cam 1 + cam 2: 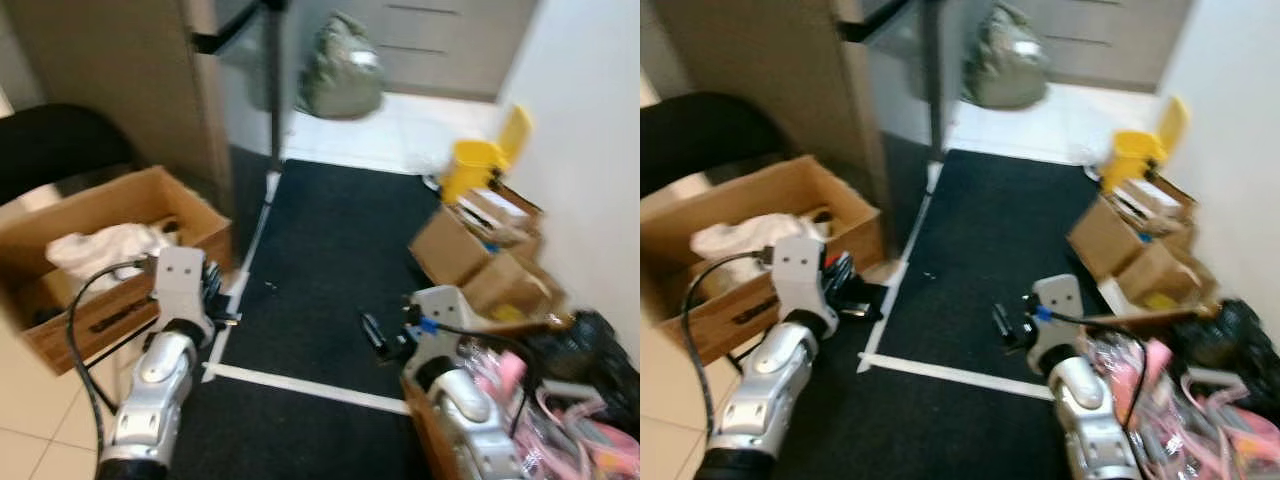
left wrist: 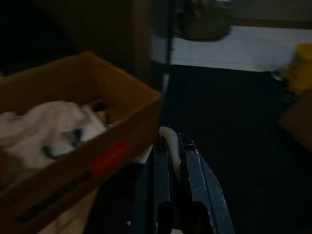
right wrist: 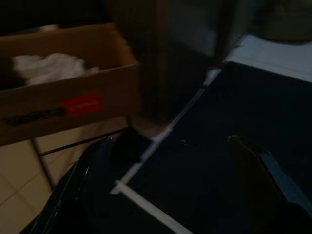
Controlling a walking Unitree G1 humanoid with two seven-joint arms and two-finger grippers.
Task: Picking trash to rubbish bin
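Carrying step: left end effector [image 2: 170,146] clamped on a pale scrap of trash [image 2: 168,139] beside the cardboard box [image 1: 90,215], right end effector [image 3: 180,161] spread, empty; next, over to that box.

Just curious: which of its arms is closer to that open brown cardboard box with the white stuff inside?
Left. The left end effector hangs beside the open brown cardboard box; the right end effector is across the black mat.

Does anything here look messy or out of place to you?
Yes. A heap of pink plastic trash spills beside the right arm, the small cardboard boxes by the wall lie askew, and the yellow bin stands open. The left gripper pinches a white scrap.
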